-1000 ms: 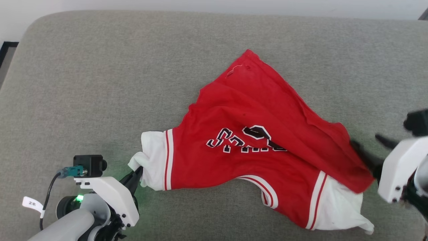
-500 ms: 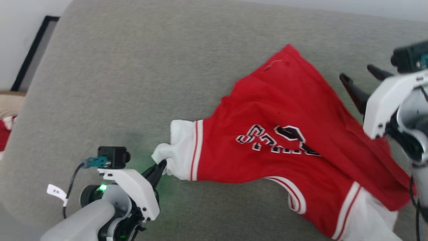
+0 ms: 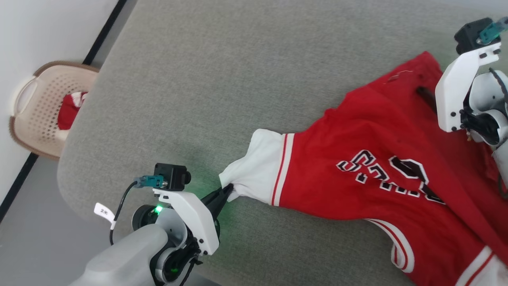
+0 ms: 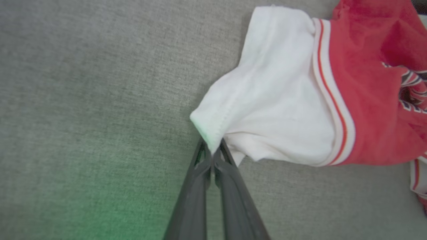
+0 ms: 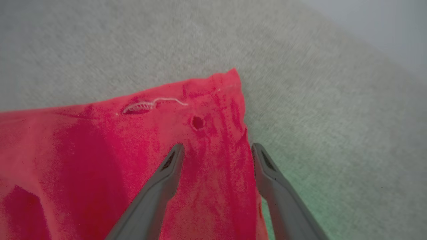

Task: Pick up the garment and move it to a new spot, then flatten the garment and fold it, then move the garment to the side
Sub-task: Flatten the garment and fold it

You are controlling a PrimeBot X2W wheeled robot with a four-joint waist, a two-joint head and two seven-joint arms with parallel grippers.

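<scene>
The garment (image 3: 357, 131), a red jersey with white sleeves and black white-edged numerals, lies crumpled on a grey cushion (image 3: 238, 79). My left gripper (image 3: 228, 190) is shut on the tip of a white sleeve (image 4: 280, 103), pinching the sleeve between both fingers (image 4: 200, 173). My right gripper (image 5: 217, 148) stands open over a red corner of the garment (image 5: 213, 110) with a small hole and a loose white thread. One finger is above the cloth, the other at the garment's edge. In the head view the right gripper's white body (image 3: 460, 91) hides most of its fingers.
A beige perforated basket (image 3: 39, 107) holding something red and white stands on the floor past the cushion's left edge. A white wall and dark baseboard (image 3: 103, 31) run behind it. Bare grey cushion lies left of and beyond the garment.
The head camera has swung left, bringing the basket into view. The right gripper has moved from the garment's lower right side up to its far corner. The left gripper has stayed shut on the sleeve.
</scene>
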